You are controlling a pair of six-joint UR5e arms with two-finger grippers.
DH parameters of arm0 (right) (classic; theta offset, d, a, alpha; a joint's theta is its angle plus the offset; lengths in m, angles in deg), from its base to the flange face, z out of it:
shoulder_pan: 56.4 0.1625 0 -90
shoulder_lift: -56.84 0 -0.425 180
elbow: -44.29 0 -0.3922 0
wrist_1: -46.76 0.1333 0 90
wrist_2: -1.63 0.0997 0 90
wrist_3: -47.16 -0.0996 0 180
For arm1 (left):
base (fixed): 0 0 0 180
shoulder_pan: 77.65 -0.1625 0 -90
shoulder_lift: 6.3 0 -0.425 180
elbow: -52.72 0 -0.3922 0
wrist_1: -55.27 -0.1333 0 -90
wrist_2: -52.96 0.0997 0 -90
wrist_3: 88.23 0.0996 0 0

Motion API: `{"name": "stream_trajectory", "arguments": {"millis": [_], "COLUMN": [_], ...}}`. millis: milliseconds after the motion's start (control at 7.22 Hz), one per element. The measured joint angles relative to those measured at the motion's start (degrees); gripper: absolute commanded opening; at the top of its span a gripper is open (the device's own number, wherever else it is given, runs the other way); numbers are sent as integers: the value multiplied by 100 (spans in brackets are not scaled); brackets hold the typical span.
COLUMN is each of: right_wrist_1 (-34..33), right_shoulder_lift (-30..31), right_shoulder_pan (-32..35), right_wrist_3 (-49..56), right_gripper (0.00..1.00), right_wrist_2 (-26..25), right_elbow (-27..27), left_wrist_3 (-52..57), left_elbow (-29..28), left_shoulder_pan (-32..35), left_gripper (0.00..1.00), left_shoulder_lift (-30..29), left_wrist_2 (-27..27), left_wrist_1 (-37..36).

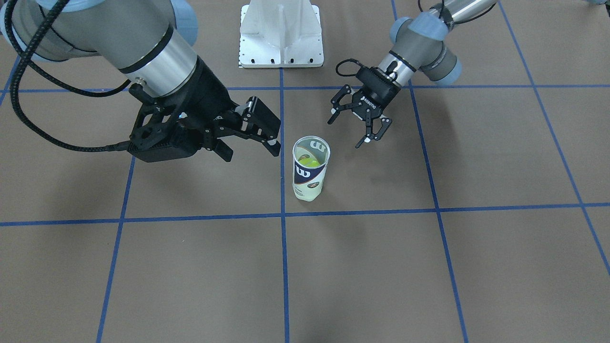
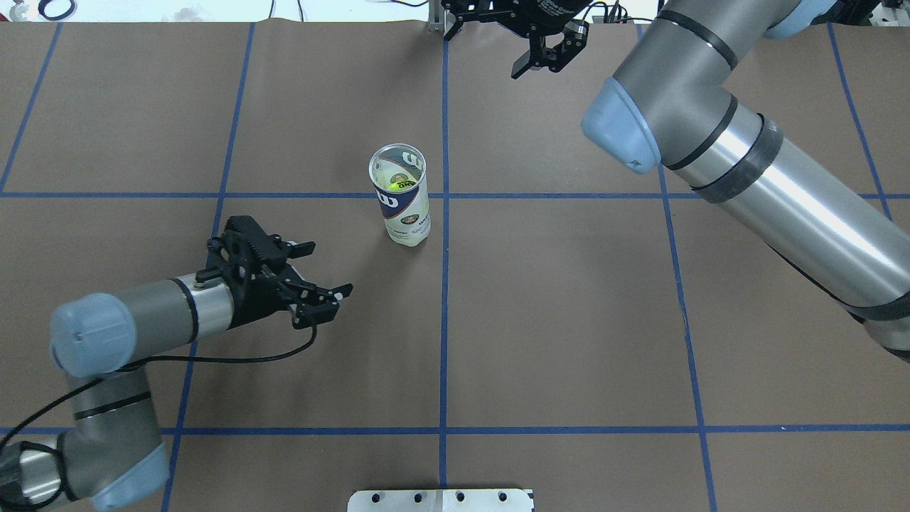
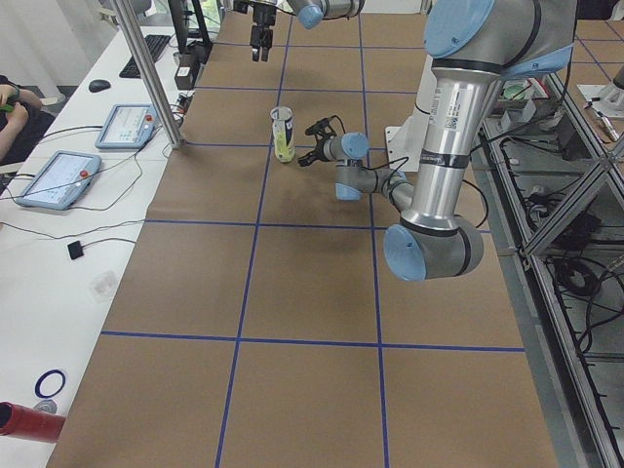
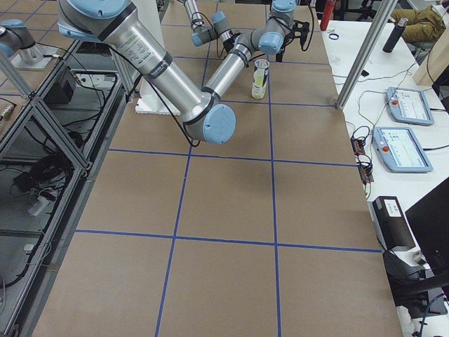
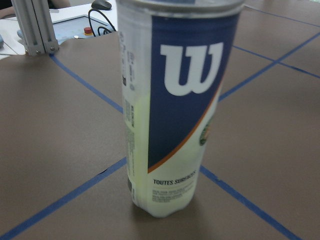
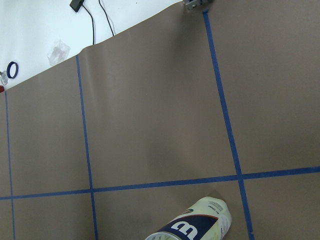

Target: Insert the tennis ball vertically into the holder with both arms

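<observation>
Brown paper covers the table (image 1: 429, 267), crossed by blue tape lines (image 1: 284, 267). Over it reach the right arm (image 1: 119, 43) and the left arm (image 1: 419, 43). The right gripper (image 1: 250, 150) and the left gripper (image 1: 346, 132) both have their fingers spread apart, holding nothing. Between them, touching neither, the holder (image 1: 310, 166) stands upright beside a tape line. Its navy label (image 5: 190, 100) bears a white "W"; the small print below begins "TOUTES SURF", the rest blurred. A yellow-green tennis ball (image 1: 309, 163) lies inside.
</observation>
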Motion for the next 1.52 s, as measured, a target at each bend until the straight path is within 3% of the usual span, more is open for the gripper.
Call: {"name": "stream_trajectory", "arguments": {"millis": [277, 693, 970, 1108, 1386, 1524], "right_wrist_1": [-12, -19, -363, -908, -2009, -2223], "right_shoulder_lift": [710, 2099, 2862, 3144, 3553, 3857], "right_shoulder_pan": [413, 1212, 1658, 1932, 2432, 2727], "right_wrist_3": [752, 2668, 4331, 5480, 7577, 8401], "right_gripper": [100, 100, 100, 100, 100, 100], "right_wrist_2": [264, 502, 510, 488, 432, 443], "right_elbow": [264, 293, 209, 178, 91, 60], "left_wrist_3": [-116, -63, 743, 1053, 1411, 1769], "left_elbow": [789, 819, 468, 154, -355, -468], "left_shoulder_pan": [890, 3084, 4059, 4388, 5036, 5411], "left_gripper": [99, 99, 99, 99, 100, 100], "left_shoulder_lift": [642, 732, 398, 185, -69, -139], "left_wrist_2": [-1028, -2474, -2682, -2698, -2773, -3058], "left_wrist_1": [-683, -2868, -4227, -4684, -5201, -5369]}}
